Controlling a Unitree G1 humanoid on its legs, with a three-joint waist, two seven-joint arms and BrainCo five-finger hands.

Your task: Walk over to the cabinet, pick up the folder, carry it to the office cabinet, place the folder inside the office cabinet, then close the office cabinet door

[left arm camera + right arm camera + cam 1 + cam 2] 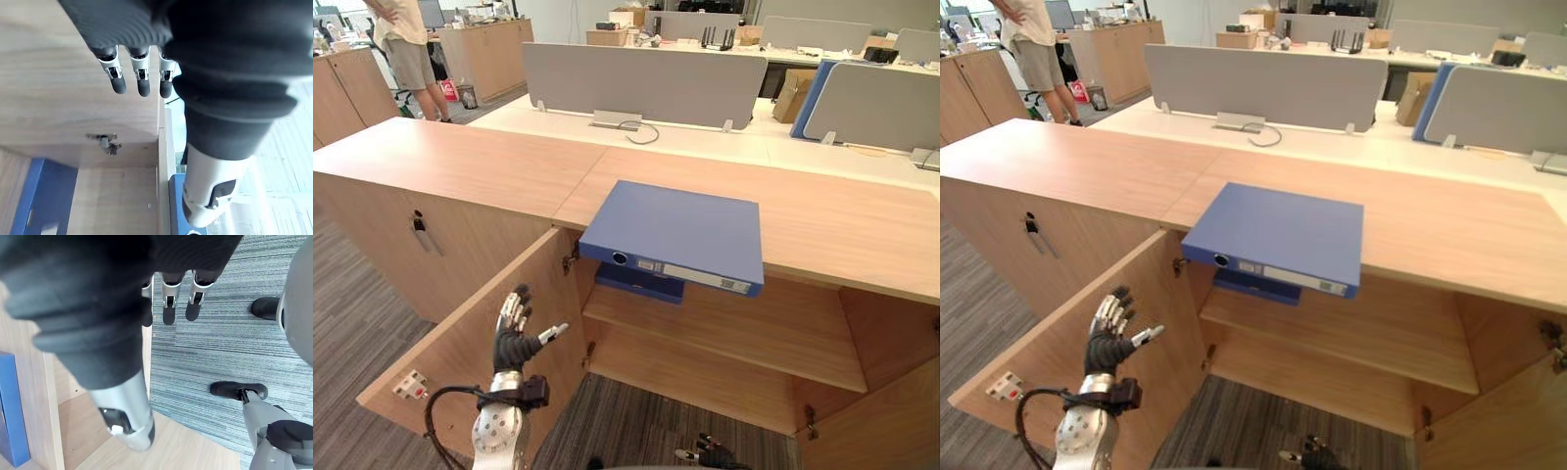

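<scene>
The left hand [514, 338] is raised in front of the inner face of the open light-wood cabinet door [431, 377]. Its fingers [515, 307] are straight and spread apart, thumb out to the side, and hold nothing. In the left wrist view the dark fingertips [143, 83] sit close to the door's wooden panel; I cannot tell whether they touch it.

Up and to the right of those fingers, a flat blue lever-arch folder [677, 231] lies on the wooden cabinet top [842, 220], its labelled spine jutting out over the front edge above the open compartment. Directly beneath it, a second blue folder [641, 283] rests on the upper wooden shelf [754, 333] inside the cabinet, at about the height of the left fingertips and well apart from them.

The right hand [1310, 454] hangs low, far below both folders. Its fingers [168, 311] are straight, slightly parted and empty, pointing at the grey striped carpet [220, 347].

Far beyond the fingers, grey partition screens [646, 83] stand on white desks. A person in shorts [406, 49] stands at the far left.
</scene>
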